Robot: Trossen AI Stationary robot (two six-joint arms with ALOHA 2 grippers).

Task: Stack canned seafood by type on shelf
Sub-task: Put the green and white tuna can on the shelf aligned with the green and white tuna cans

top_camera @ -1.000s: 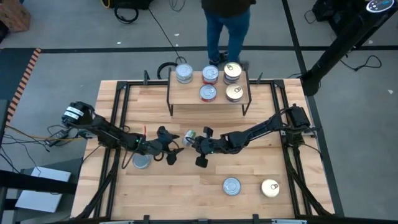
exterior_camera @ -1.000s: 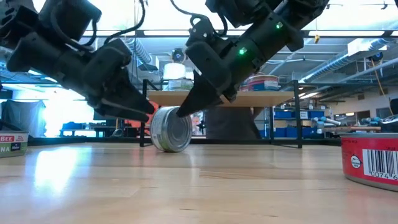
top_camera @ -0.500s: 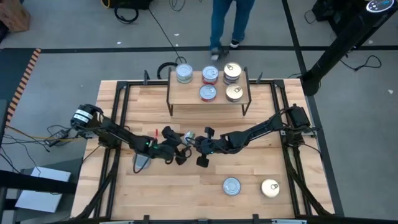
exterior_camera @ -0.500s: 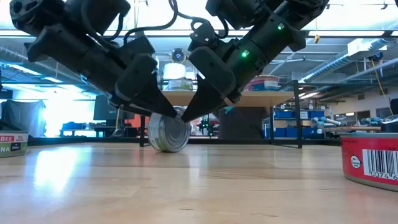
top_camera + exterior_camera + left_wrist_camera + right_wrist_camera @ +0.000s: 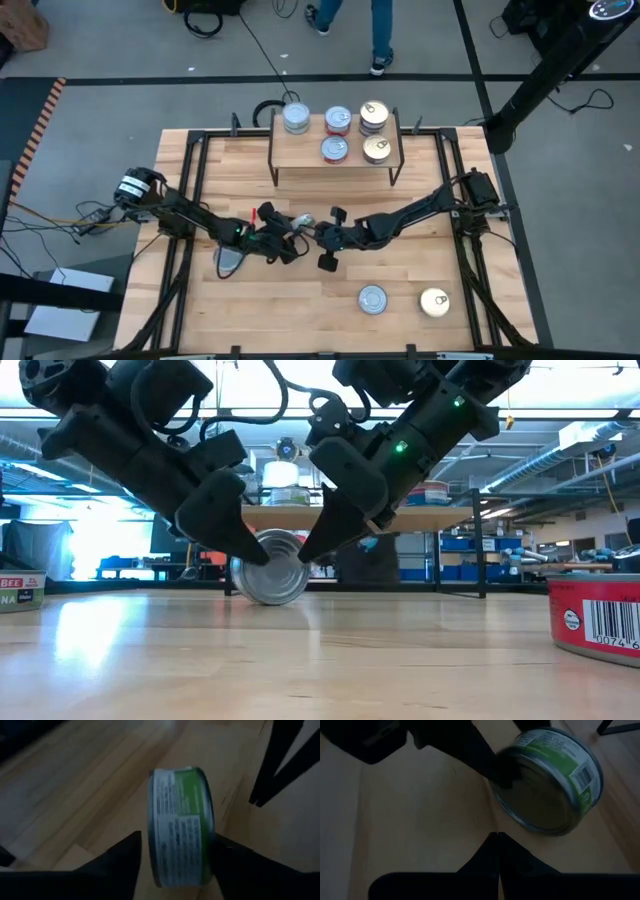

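One green-labelled tin (image 5: 268, 567) up on its edge at centre frame in the low view, flanked on either side by the left gripper (image 5: 250, 550), fingers spread wide around it, whether actually pinching it impossible to tell. Just right of it, right gripper (image 5: 305, 552) with fingers pressed together, tip beside the tin's rim, holding nothing. More tins (image 5: 336, 121) in five spots on the shelf (image 5: 300, 155) at upper centre of the high view.
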